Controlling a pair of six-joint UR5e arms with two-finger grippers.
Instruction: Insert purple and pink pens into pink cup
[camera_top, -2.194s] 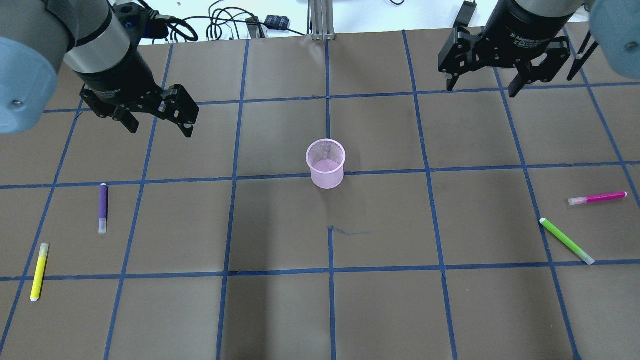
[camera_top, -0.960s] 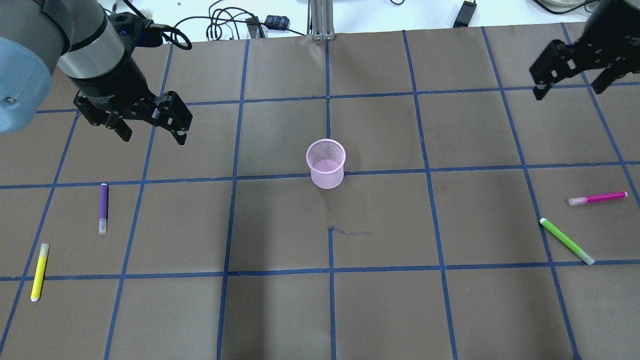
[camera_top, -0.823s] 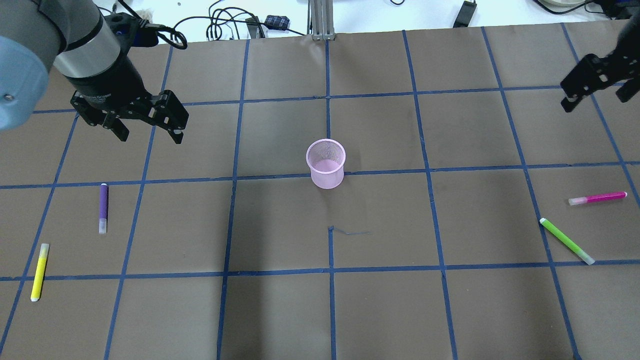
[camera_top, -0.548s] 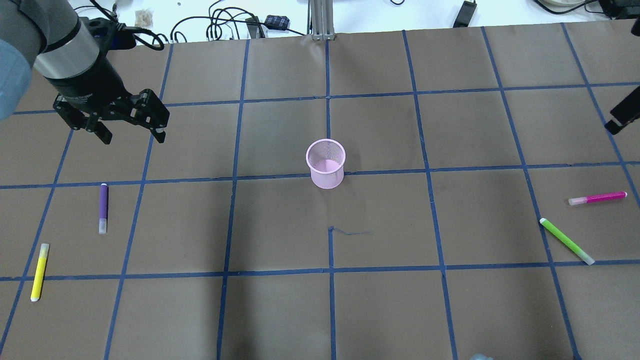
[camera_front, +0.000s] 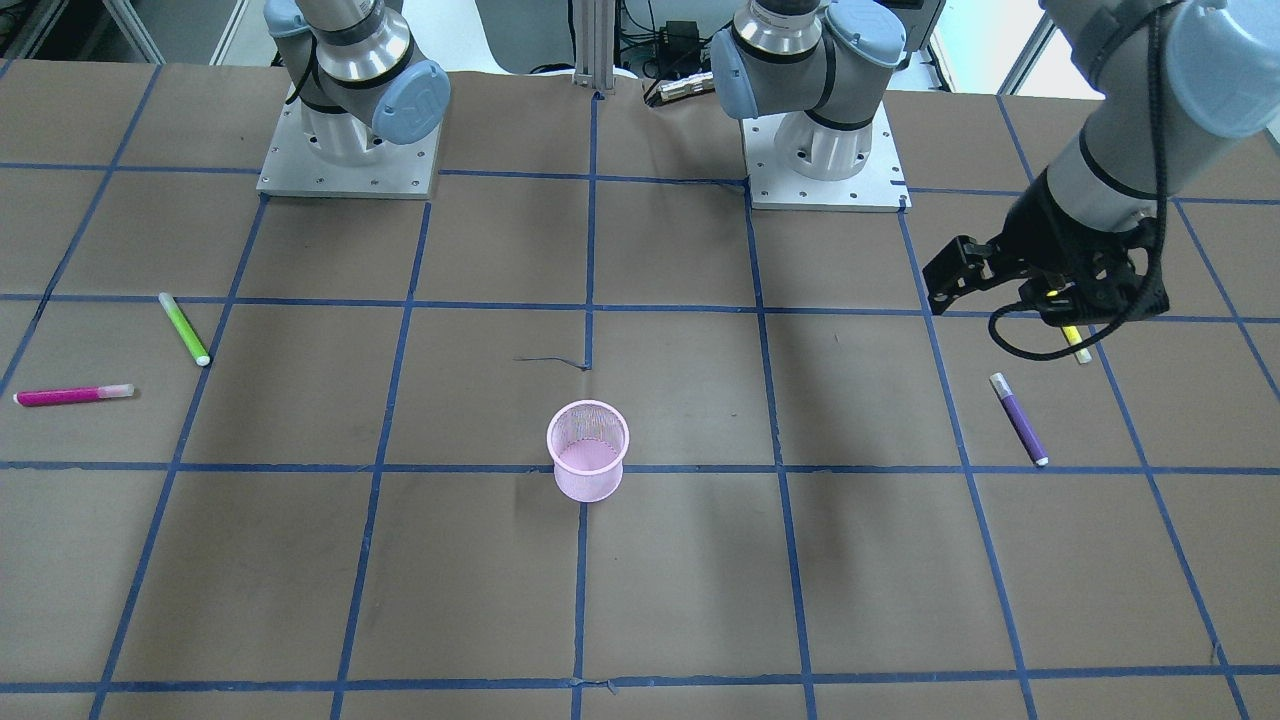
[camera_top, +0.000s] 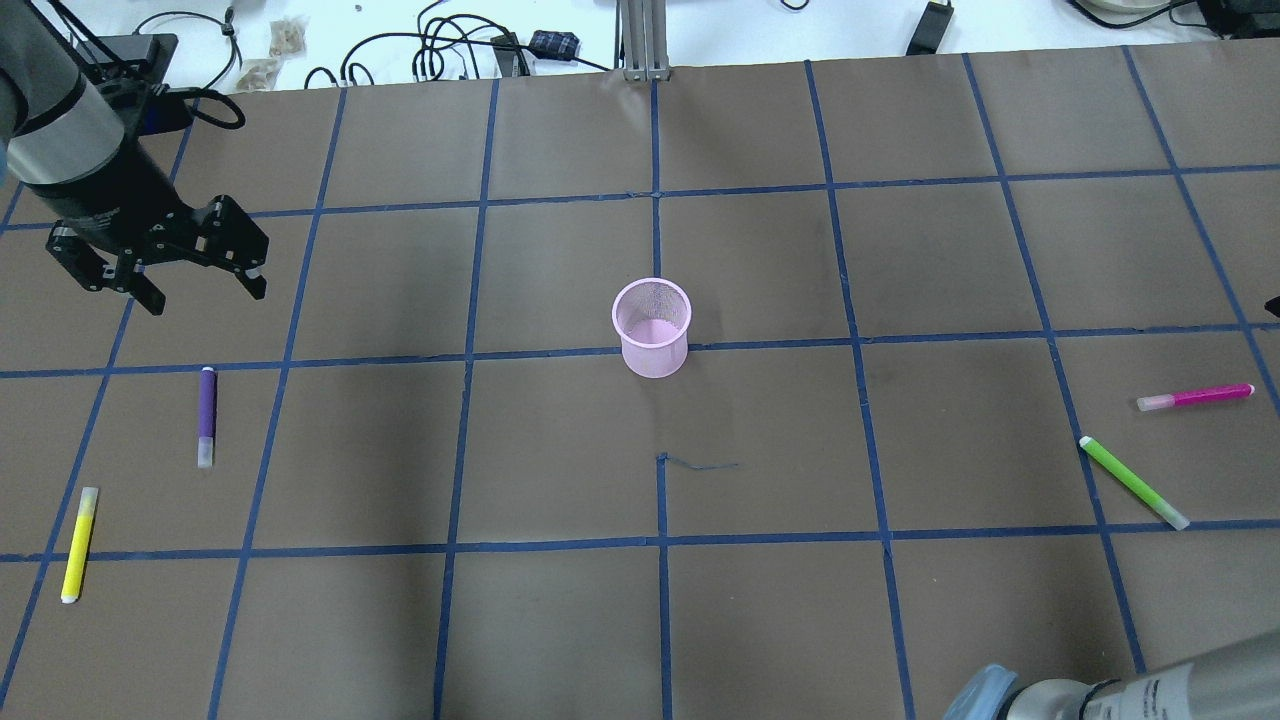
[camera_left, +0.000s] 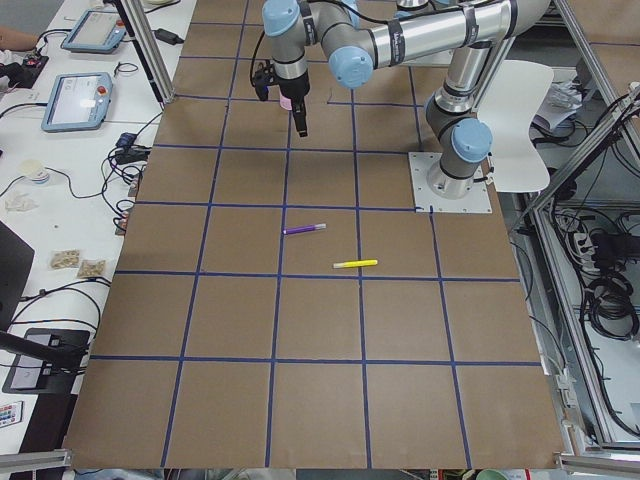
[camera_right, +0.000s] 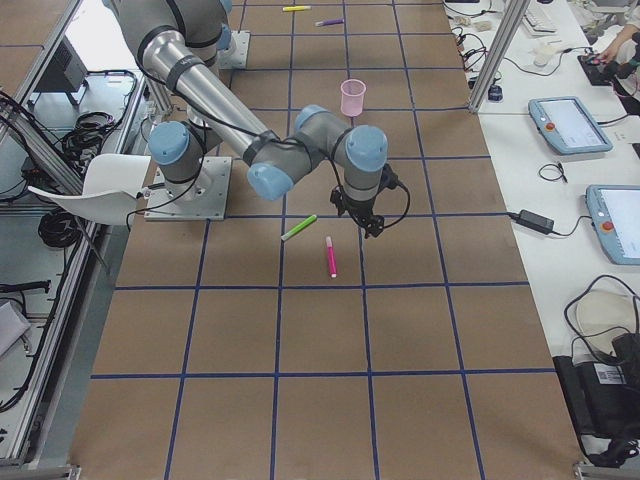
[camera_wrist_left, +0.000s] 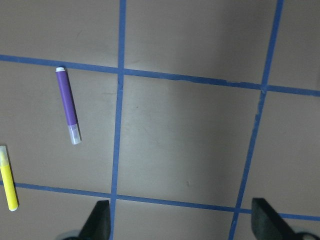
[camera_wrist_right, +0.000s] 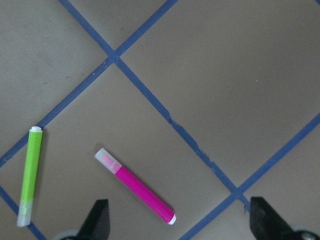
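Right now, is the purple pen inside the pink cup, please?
No, the purple pen lies on the table, apart from the pink cup.

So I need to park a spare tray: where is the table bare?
Bare: the squares between pink cup and the robot's edge, and those beyond the cup. Crowded: left end with purple pen, yellow pen and left pincer; right end with pink pen, green pen.

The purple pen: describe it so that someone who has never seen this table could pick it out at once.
In the overhead view, find the pink cup near the middle of the brown gridded table. Far to the cup's left, slightly lower in the picture, lies the purple pen. It is purple with a pale end; its neighbour, the yellow pen, lies lower left.
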